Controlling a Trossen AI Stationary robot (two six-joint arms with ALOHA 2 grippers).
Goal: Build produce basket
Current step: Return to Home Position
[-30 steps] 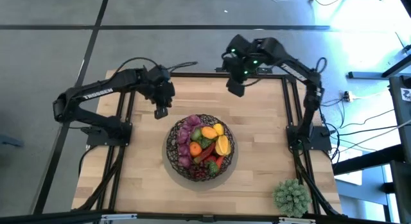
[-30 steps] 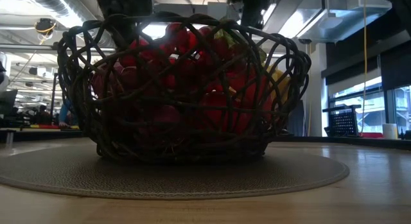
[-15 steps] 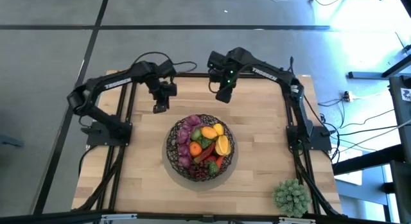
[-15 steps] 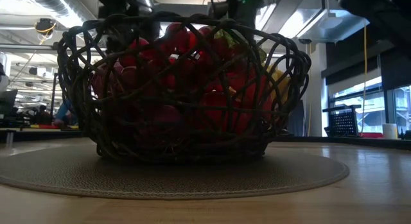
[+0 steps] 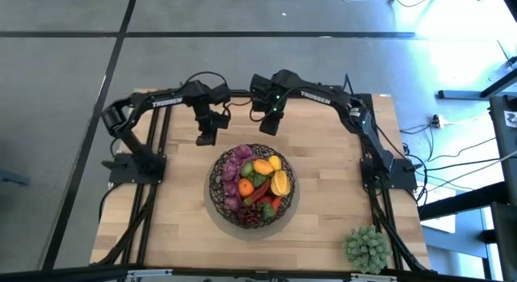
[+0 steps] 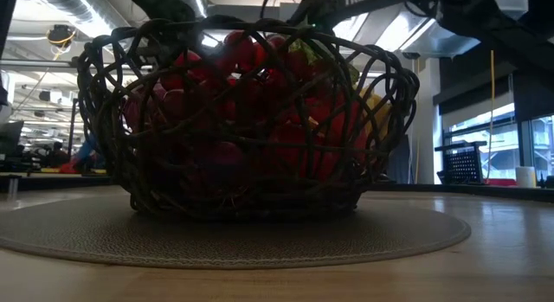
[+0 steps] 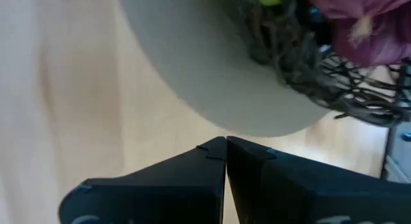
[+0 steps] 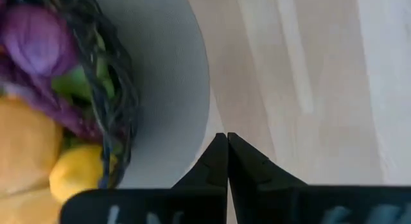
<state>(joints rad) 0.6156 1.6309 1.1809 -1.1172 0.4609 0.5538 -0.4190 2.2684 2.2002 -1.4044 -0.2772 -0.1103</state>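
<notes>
The dark woven wire basket [image 5: 252, 183] stands on a round grey mat [image 5: 288, 208] in the middle of the wooden table. It is filled with produce: purple onions [image 5: 236, 165], an orange [image 5: 245, 187], yellow lemons [image 5: 279, 183] and red pieces [image 6: 251, 60]. My left gripper [image 5: 206, 139] hangs shut and holding nothing over the wood just beyond the basket's far left rim, at the mat's edge [image 7: 192, 70]. My right gripper [image 5: 269, 127], also shut with nothing in it, hangs just beyond the far rim, with the mat's edge [image 8: 167, 76] and the basket wall [image 8: 109, 76] before it.
A pale green spiky ball-shaped plant [image 5: 367, 248] sits at the table's near right corner. Black frame rails [image 5: 153, 153] run along the left and right sides. Bare wood lies to the left [image 5: 161, 209] and right [image 5: 331, 177] of the mat.
My right gripper has come down and gone toward the table's left and near side, closing in on the basket's far rim. My left arm has swung its elbow toward the far edge, and its gripper has sunk and tipped further down beside the basket. Both stayed shut.
</notes>
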